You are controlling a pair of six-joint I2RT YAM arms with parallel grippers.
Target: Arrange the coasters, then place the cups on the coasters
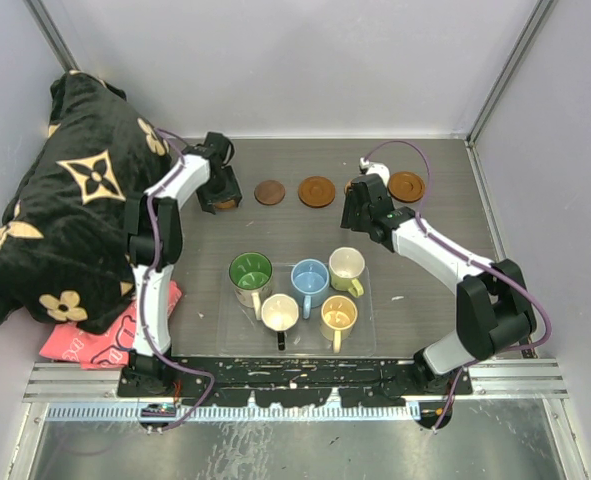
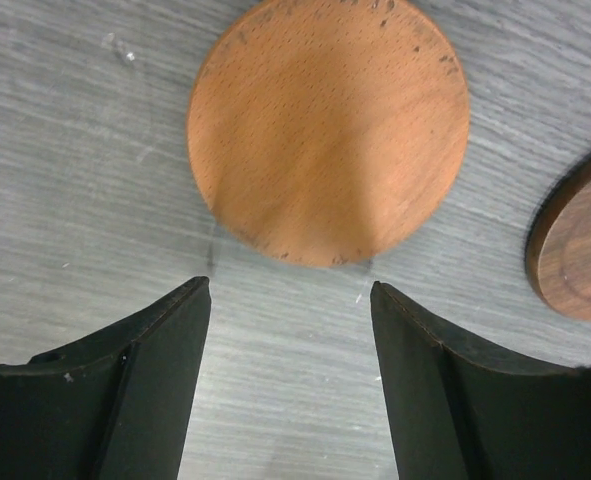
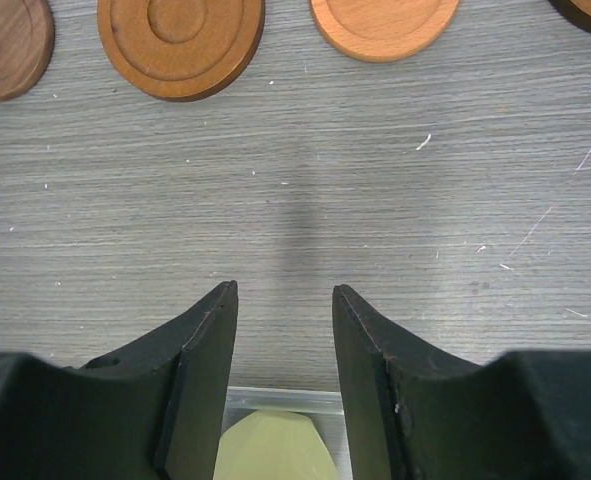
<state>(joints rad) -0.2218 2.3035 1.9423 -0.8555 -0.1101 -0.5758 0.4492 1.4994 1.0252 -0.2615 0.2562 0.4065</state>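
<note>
One pale orange coaster [image 2: 327, 130] lies flat on the table [image 2: 75, 200] just past the tips of the left claw [image 2: 290, 288], whose jaws stand apart and empty, while the right claw [image 3: 285, 288], likewise apart and empty, hangs nearer the cream cup [image 1: 347, 266] than the left does.
</note>
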